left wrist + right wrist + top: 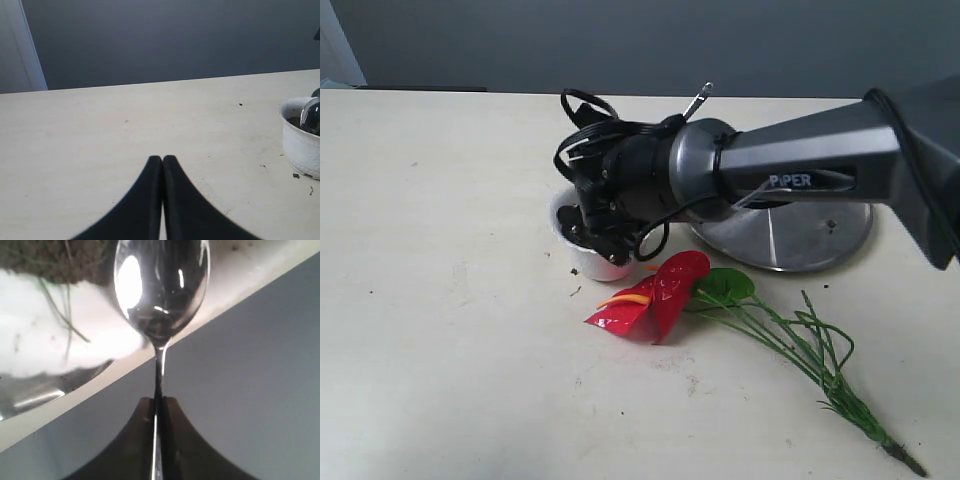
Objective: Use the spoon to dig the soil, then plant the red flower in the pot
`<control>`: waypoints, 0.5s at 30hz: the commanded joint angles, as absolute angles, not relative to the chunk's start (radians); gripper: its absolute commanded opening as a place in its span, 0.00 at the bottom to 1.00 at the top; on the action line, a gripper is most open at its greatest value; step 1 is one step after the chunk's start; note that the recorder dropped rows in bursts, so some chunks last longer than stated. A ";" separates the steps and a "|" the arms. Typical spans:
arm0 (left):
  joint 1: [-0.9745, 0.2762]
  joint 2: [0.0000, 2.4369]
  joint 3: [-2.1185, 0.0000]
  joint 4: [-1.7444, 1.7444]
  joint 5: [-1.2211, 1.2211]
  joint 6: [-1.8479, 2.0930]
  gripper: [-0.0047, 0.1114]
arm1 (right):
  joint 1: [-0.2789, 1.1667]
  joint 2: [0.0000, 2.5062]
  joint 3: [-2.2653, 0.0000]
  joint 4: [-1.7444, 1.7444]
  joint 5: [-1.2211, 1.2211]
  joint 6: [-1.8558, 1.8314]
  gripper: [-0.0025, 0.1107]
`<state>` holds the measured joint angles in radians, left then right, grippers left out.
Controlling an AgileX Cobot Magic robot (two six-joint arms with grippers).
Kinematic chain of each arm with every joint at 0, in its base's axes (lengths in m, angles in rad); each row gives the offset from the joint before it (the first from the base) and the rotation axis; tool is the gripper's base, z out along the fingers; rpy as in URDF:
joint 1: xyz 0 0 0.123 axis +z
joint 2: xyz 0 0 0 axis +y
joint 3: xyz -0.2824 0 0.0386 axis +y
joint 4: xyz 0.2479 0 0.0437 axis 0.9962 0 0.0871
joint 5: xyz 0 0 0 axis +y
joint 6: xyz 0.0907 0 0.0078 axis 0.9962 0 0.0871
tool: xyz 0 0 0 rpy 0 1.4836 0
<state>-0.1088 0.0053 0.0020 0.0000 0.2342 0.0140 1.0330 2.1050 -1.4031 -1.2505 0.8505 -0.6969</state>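
Note:
The white pot (pixel 592 262) stands mid-table, with dark soil (pixel 295 122) showing inside its rim. My right gripper (pixel 158 401) is shut on the spoon's thin handle, and the arm reaches across so the gripper (pixel 598 228) hangs right over the pot's mouth. The spoon bowl (pixel 160 285) sits at the pot's rim next to the soil (pixel 55 260); its handle end (pixel 700 100) sticks up behind the wrist. The red flower (pixel 655 296) lies flat on the table just in front of the pot. My left gripper (pixel 163 159) is shut and empty, well away from the pot (pixel 301 146).
A large round steel plate (pixel 800 238) lies behind the flower, partly under the right arm. The flower's green stems (pixel 810 355) stretch toward the front right of the table. A few soil crumbs (pixel 572 290) lie beside the pot.

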 commanded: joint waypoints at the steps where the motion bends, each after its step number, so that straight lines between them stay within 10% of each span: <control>1: -0.112 0.000 0.000 0.000 0.232 0.010 0.04 | 1.066 2.125 -1.400 -1.245 0.837 -0.697 0.02; 15: -0.112 0.000 0.000 0.000 0.232 0.010 0.04 | 1.087 2.137 -1.400 -1.389 0.968 -0.622 0.02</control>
<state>-0.1088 0.0053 0.0020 0.0000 0.2342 0.0140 1.0877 2.1354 -1.4031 -1.3307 0.9050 -0.6589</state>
